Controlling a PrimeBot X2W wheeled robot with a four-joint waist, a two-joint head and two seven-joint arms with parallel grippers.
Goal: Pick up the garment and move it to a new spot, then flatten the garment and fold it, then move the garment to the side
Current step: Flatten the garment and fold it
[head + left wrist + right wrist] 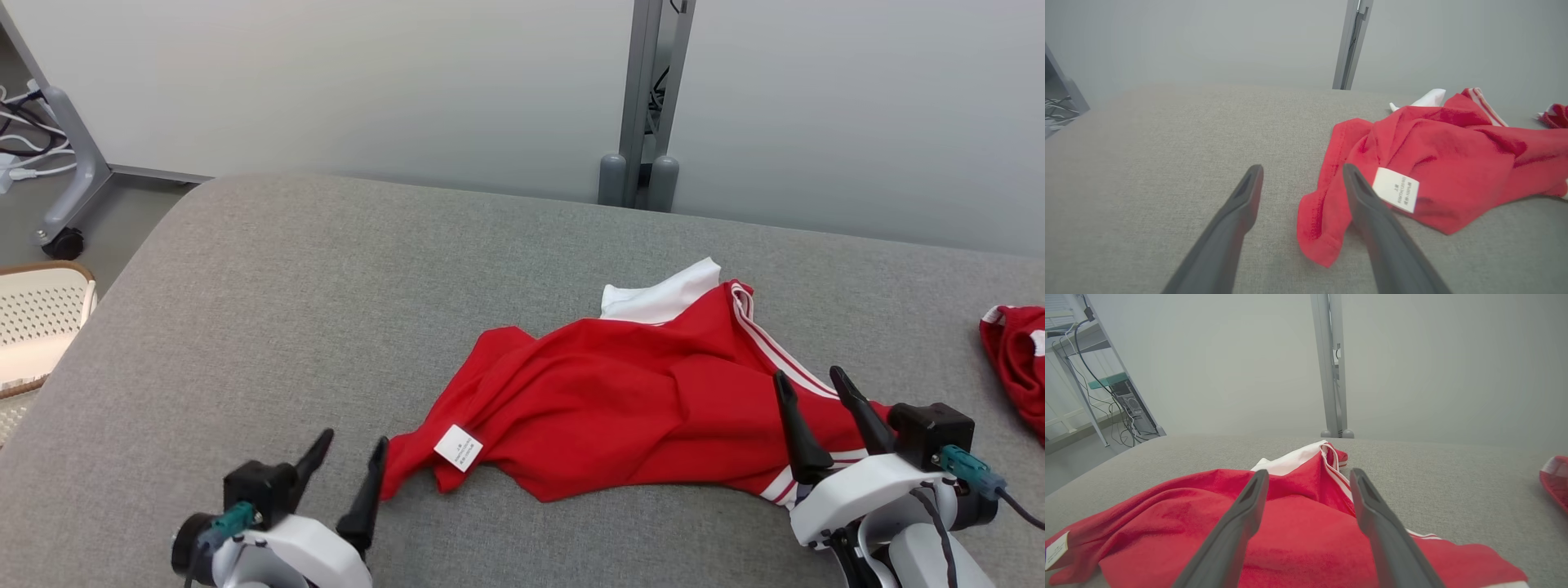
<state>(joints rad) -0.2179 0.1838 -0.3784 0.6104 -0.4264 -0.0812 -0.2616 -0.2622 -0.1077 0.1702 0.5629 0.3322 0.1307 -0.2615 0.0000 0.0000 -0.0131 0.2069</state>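
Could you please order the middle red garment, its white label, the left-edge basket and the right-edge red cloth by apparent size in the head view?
1. Middle red garment.
2. Basket and right-edge red cloth: both cut off by the frame, too alike to rank.
3. White label, clearly smallest.

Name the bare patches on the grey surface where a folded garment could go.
Free: the left half of the surface, from its left edge to the garment; also the strip behind the garment. Crowded: the right, between the garment, the right gripper and a second red cloth.
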